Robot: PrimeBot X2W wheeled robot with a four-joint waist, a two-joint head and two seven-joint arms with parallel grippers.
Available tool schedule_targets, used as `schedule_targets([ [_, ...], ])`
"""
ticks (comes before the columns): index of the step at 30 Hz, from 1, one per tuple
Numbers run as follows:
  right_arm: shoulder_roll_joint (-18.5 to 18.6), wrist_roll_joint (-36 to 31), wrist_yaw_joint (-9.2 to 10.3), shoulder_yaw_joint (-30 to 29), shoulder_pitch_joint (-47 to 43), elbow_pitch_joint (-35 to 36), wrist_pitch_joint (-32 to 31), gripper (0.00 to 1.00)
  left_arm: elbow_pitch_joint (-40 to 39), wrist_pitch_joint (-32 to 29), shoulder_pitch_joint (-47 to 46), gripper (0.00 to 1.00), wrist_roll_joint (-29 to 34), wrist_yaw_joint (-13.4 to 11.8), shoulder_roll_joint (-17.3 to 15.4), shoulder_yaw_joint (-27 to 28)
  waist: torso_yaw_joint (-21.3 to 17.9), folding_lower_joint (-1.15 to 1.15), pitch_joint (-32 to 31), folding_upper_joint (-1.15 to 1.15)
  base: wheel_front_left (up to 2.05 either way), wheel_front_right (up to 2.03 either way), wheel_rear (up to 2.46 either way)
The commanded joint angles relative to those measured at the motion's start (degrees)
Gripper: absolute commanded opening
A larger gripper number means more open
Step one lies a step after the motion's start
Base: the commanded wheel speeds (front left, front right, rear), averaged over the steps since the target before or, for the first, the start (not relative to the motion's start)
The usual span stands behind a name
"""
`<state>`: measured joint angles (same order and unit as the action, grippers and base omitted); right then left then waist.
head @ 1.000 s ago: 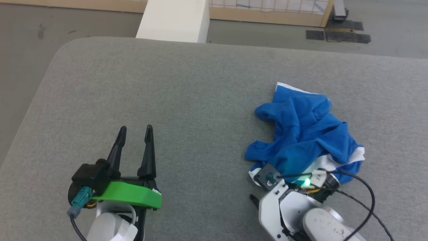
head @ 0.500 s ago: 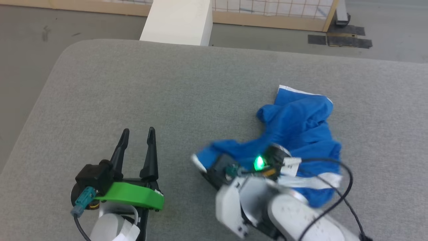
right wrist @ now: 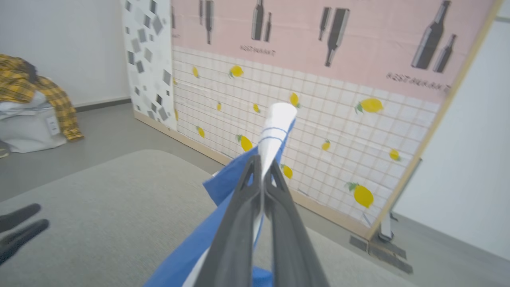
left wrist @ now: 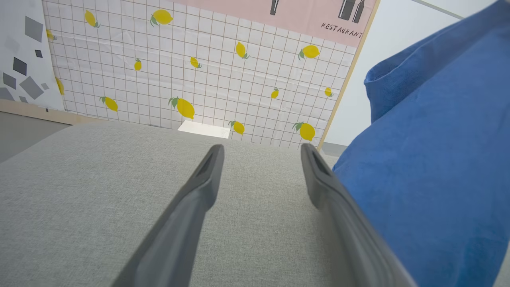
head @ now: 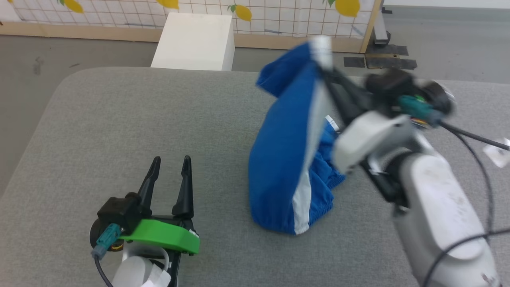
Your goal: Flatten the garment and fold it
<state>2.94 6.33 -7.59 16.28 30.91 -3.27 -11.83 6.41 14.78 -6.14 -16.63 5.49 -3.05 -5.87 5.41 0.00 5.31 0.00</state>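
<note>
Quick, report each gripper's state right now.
Left gripper: open, holding nothing.
Right gripper: shut on the garment, pinching its white edge.

- Looks like a robot test room dressed as a set — more lab than home.
- Freestanding printed backdrop panel [left wrist: 207,71] in a wooden frame [right wrist: 432,119]: mock white tiles with lemons, with a pink band above carrying bottle silhouettes [right wrist: 336,32] and the word "RESTAURANT" [left wrist: 342,31].
- Beside it, a second panel [right wrist: 149,59] printed with scattered grey squares.
- Plain white wall [right wrist: 59,40] and bare grey floor [right wrist: 99,127], with dark patches [head: 380,62] at the frame's foot.
- Broad grey padded work surface [head: 159,119] — white box [head: 193,40] just behind it.
- By the wall, yellow plaid cloth [right wrist: 24,79] heaped over a white bag [right wrist: 32,131].
</note>
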Motion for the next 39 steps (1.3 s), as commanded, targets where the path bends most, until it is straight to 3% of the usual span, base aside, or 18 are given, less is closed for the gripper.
schedule_targets([
  [1,0.14,-1.91,0.1,-3.8,-3.4,-0.69,-0.85,0.0,0.15,0.21,0.43,1.0,0.41,0.34,0.17,-0.11,-0.44,0.0,-0.04,0.0,0.0,0.0,0.0],
  [8,0.28,-10.69,0.1,-26.36,-16.44,-4.12,-4.45,0.0,0.09,0.22,-0.46,1.0,0.63,0.56,0.17,-0.42,-1.98,0.0,1.58,0.0,0.0,0.0,0.0],
  [12,0.03,-12.78,0.1,-34.82,-21.54,-6.46,-6.12,0.0,0.39,0.22,-1.07,1.0,0.77,0.69,0.17,-0.5,-2.82,0.0,2.05,0.0,0.0,0.0,0.0],
  [15,-0.02,-12.09,0.1,-38.07,-23.75,-8.52,-7.5,0.0,0.62,0.22,-1.4,1.0,0.9,0.79,0.17,-0.54,-3.39,0.0,2.15,0.0,0.0,0.0,0.0],
  [16,-0.03,-11.57,0.1,-38.73,-24.42,-9.36,-8.33,0.2,0.73,0.22,-1.5,1.0,0.94,0.83,0.17,-0.52,-3.59,0.0,2.09,0.0,0.0,0.0,0.0],
  [17,-0.04,-11.06,0.1,-39.25,-25.0,-9.9,-8.98,0.67,0.82,0.22,-1.54,1.0,0.94,0.86,0.17,-0.52,-3.78,0.0,2.02,0.0,0.0,0.0,0.0],
  [18,-0.04,-10.77,0.1,-39.71,-25.33,-10.08,-9.25,1.0,0.86,0.22,-1.55,1.0,0.97,0.87,0.17,-0.52,-3.95,0.0,1.95,0.0,0.0,0.0,0.0],
  [24,-0.05,-9.39,0.1,-41.08,-26.67,-6.7,-2.39,1.0,1.44,0.22,-1.3,1.0,0.84,1.06,0.17,-0.99,-4.45,0.0,0.94,0.0,0.0,0.0,0.0],
  [29,-0.05,-7.36,0.1,-34.42,-29.33,-1.53,8.18,1.0,1.82,0.22,-0.96,1.0,0.5,1.45,0.17,-3.68,-4.92,0.0,0.09,0.0,0.0,0.0,0.0],
  [34,-0.06,-5.4,0.1,-29.85,-31.2,-0.16,11.71,1.0,4.77,-0.81,-1.93,1.0,-0.1,1.93,0.1,-14.77,-5.73,0.0,-0.31,0.0,0.0,0.0,0.0],
  [39,-0.06,-4.59,0.1,-27.65,-31.46,0.37,11.91,1.0,8.57,-8.06,-4.71,1.0,-5.51,1.98,-1.23,-27.77,-7.05,0.0,-0.27,0.0,0.0,0.0,0.0],
])
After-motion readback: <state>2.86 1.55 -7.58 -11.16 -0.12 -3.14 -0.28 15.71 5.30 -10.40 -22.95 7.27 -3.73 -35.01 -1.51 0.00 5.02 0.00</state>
